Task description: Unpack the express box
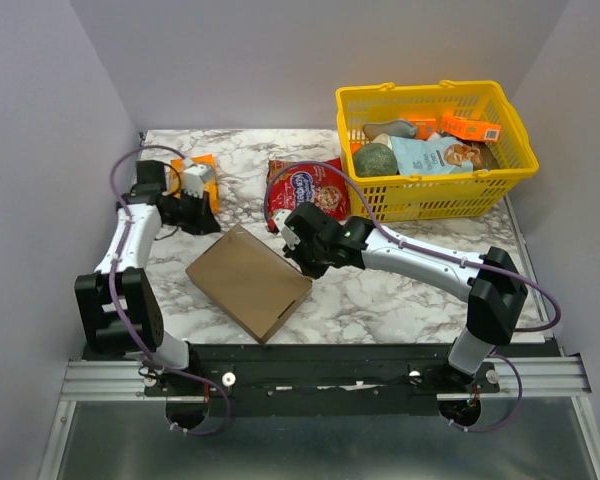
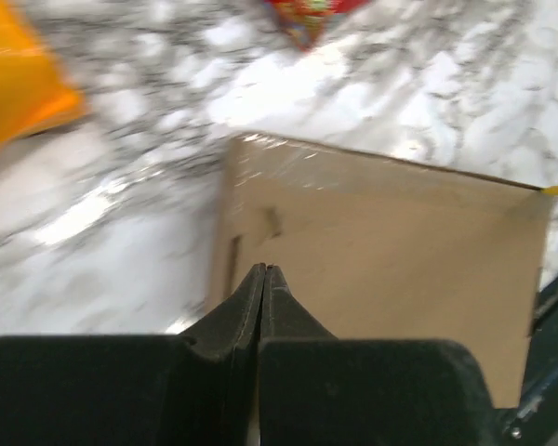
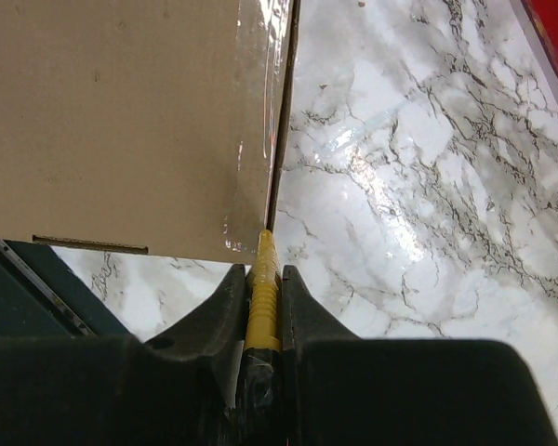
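Note:
The express box (image 1: 250, 282) is a flat brown cardboard mailer lying closed on the marble table, and it also shows in the left wrist view (image 2: 381, 251) and the right wrist view (image 3: 121, 121). My right gripper (image 1: 298, 252) is shut on a yellow ribbed tool (image 3: 262, 288). The tool's tip touches the corner of the box's taped side edge. The right gripper (image 3: 262, 271) sits just off that corner. My left gripper (image 1: 210, 226) is shut and empty. It (image 2: 263, 269) hovers at the box's far left corner.
An orange packet (image 1: 202, 165) lies behind the left gripper. A red snack bag (image 1: 305, 190) lies beyond the box. A yellow basket (image 1: 420, 92) with several items stands at the back right. The metal rail runs along the near edge.

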Tool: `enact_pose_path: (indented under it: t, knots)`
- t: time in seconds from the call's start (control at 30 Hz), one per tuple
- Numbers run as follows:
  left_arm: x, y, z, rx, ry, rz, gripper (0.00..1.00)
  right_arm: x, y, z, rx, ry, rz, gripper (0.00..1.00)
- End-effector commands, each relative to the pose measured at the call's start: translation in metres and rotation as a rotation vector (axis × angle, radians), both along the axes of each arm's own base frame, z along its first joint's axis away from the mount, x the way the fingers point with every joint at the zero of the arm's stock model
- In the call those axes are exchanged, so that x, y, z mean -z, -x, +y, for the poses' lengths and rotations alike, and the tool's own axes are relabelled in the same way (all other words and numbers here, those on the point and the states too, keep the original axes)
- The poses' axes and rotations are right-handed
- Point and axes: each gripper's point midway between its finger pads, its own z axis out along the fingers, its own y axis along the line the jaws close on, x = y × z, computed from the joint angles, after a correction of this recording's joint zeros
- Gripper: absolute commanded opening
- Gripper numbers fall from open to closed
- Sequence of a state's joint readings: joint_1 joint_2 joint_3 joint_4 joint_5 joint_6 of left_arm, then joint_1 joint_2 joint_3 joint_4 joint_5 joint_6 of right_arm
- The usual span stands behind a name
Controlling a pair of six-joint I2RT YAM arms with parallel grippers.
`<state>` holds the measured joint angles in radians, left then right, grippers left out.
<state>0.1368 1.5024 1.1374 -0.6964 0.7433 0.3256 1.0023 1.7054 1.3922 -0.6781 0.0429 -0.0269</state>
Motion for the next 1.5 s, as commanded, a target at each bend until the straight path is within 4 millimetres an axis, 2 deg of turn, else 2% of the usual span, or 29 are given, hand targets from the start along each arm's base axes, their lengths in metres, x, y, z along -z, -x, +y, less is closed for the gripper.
enact_pose_path:
  t: [0.0, 0.03, 0.07, 0.1, 0.17, 0.23, 0.43, 0.53, 0.6, 0.63, 0.67, 0.8, 0.87, 0.93, 0.97, 1.0, 1.1, 1.23, 1.37, 1.43, 1.47]
  knots:
    - [-0.012, 0.050, 0.090, 0.012, -0.271, 0.035, 0.01, -0.003, 0.013, -0.008, -0.018, 0.020, 0.030, 0.00]
    - [-0.017, 0.056, 0.099, 0.029, -0.295, 0.037, 0.00, -0.003, 0.013, -0.010, -0.016, 0.020, 0.028, 0.00]
    - [-0.013, 0.077, 0.102, 0.066, -0.304, 0.106, 0.00, -0.001, 0.013, -0.012, -0.016, 0.027, 0.026, 0.00]
    - [-0.011, 0.086, 0.106, 0.150, -0.338, 0.090, 0.00, 0.000, 0.013, -0.012, -0.017, 0.025, 0.023, 0.00]
    - [0.006, 0.115, 0.104, 0.207, -0.328, 0.180, 0.00, 0.004, 0.016, -0.016, -0.018, 0.032, 0.032, 0.00]
    - [0.024, 0.138, 0.093, 0.270, -0.288, 0.221, 0.00, 0.004, 0.018, -0.017, -0.017, 0.028, 0.036, 0.01]
    - [0.061, 0.159, 0.058, 0.392, -0.228, 0.302, 0.00, -0.025, 0.012, -0.003, -0.034, -0.052, -0.004, 0.01]
    - [0.068, 0.162, 0.040, 0.441, -0.174, 0.322, 0.01, -0.018, 0.016, -0.007, -0.029, -0.039, 0.012, 0.01]
    - [0.073, 0.156, 0.034, 0.442, -0.184, 0.308, 0.01, -0.016, 0.017, -0.009, -0.025, -0.052, 0.007, 0.00]
    - [0.076, 0.156, 0.033, 0.442, -0.191, 0.313, 0.01, -0.009, 0.019, -0.015, -0.022, -0.041, 0.013, 0.00]
    - [0.079, 0.152, 0.033, 0.441, -0.202, 0.304, 0.01, -0.007, 0.027, -0.012, -0.060, -0.063, 0.043, 0.00]
    - [0.087, 0.149, 0.031, 0.407, -0.209, 0.319, 0.02, -0.002, 0.035, -0.017, -0.079, -0.093, 0.062, 0.01]
    - [0.092, 0.147, 0.033, 0.394, -0.224, 0.313, 0.02, -0.015, 0.034, -0.014, -0.101, -0.128, 0.033, 0.00]
    - [0.094, 0.143, 0.033, 0.372, -0.228, 0.308, 0.02, -0.037, 0.030, -0.004, -0.145, -0.179, -0.016, 0.00]
    - [0.094, 0.138, 0.033, 0.368, -0.230, 0.290, 0.02, -0.051, 0.027, -0.001, -0.174, -0.199, -0.056, 0.00]
    - [0.094, 0.135, 0.032, 0.362, -0.226, 0.288, 0.02, -0.074, 0.020, 0.008, -0.183, -0.243, -0.101, 0.01]
    - [0.094, 0.122, 0.027, 0.357, -0.219, 0.281, 0.02, -0.106, 0.011, 0.020, -0.222, -0.291, -0.171, 0.00]
    - [0.089, 0.101, 0.021, 0.360, -0.217, 0.272, 0.02, -0.117, 0.002, 0.023, -0.238, -0.282, -0.226, 0.00]
    - [0.089, 0.088, 0.019, 0.364, -0.208, 0.290, 0.02, -0.105, -0.004, 0.015, -0.211, -0.231, -0.243, 0.00]
    - [0.089, 0.080, 0.018, 0.364, -0.206, 0.296, 0.02, -0.106, -0.009, 0.013, -0.187, -0.219, -0.266, 0.00]
    - [0.089, 0.078, 0.017, 0.365, -0.207, 0.296, 0.02, -0.111, -0.025, 0.005, -0.113, -0.180, -0.327, 0.00]
